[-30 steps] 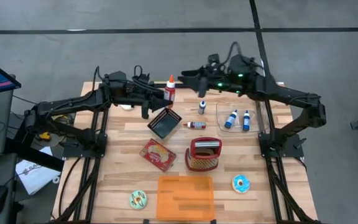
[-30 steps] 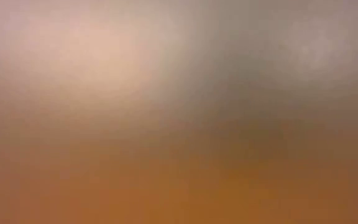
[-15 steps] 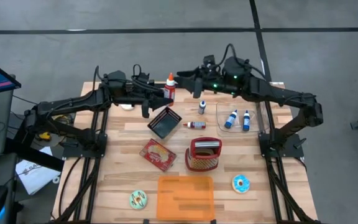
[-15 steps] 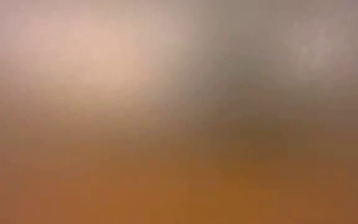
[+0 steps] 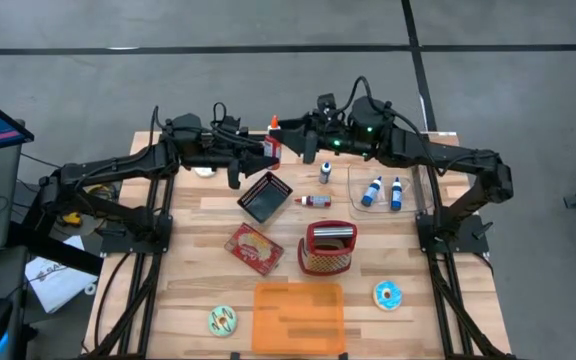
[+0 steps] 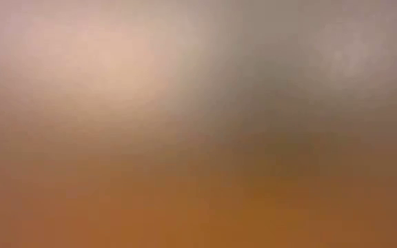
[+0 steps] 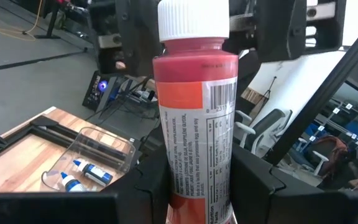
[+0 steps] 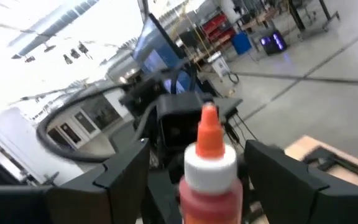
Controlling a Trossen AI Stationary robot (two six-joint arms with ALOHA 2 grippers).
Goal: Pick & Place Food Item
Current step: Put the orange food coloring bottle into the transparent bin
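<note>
Overhead, the wooden counter (image 5: 208, 215) carries an orange board (image 5: 299, 315), a red basket (image 5: 327, 248), a red packet (image 5: 256, 248), a black tray (image 5: 265, 198), a clear tub (image 5: 386, 190) holding two blue-capped bottles, and two doughnuts near the front edge. Both arms reach level toward each other over the far edge. The left gripper (image 5: 266, 150) has its jaws closed partway around the red sauce bottle (image 5: 272, 141), holding it upright above the counter. The right gripper (image 5: 286, 133) is just beside the bottle's top, jaws spread wide and holding nothing.

The left wrist view alone shows the bottle's label and barcode (image 7: 194, 118), its white cap, and the dark fingers pressed against its lower sides. The right wrist view alone shows the orange nozzle (image 8: 209, 129) between its own open fingers (image 8: 129, 171). The low view is a blur that tells nothing.
</note>
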